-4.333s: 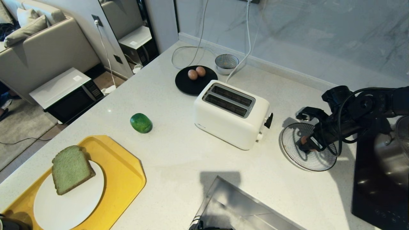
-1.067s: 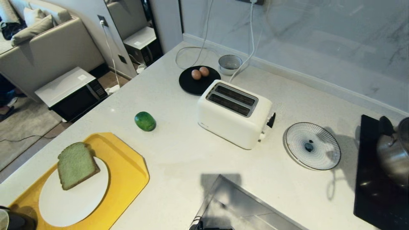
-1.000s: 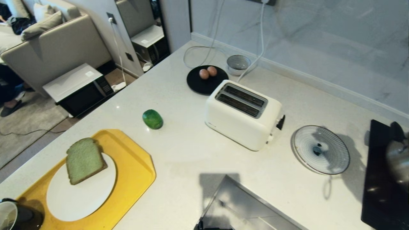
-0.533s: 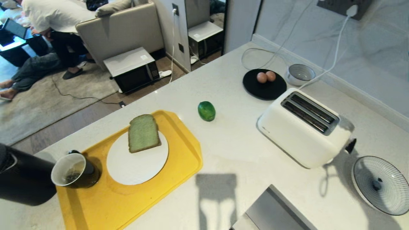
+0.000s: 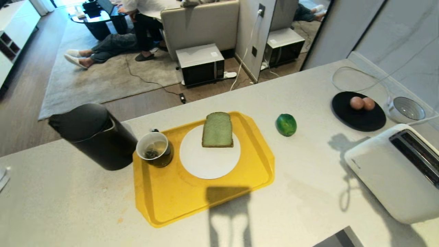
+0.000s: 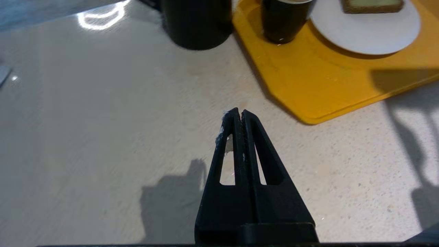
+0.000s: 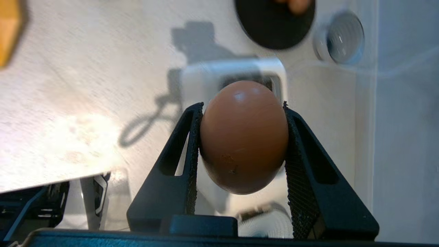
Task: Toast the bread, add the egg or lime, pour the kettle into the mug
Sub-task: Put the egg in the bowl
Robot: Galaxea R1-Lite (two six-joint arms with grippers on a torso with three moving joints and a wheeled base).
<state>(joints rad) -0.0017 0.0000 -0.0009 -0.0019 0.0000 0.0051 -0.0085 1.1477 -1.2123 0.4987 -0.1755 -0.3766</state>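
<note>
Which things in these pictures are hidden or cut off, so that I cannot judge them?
- Toaster, head view: slots cut off by the right edge.
- Mug, head view: contents too small.
- Right gripper, holding the egg: outside the head view.
- Bread, left wrist view: cut off by the top edge.

A pale speckled counter (image 5: 301, 192) is seen carrying a yellow tray (image 5: 178, 202), with a black kettle (image 5: 94, 135) set just beside its left edge. A lime (image 5: 286, 125) is placed right of the tray. Further right, a black plate (image 5: 358, 115), a small bowl (image 5: 408, 109) and a white toaster (image 5: 387, 175) are noted
</note>
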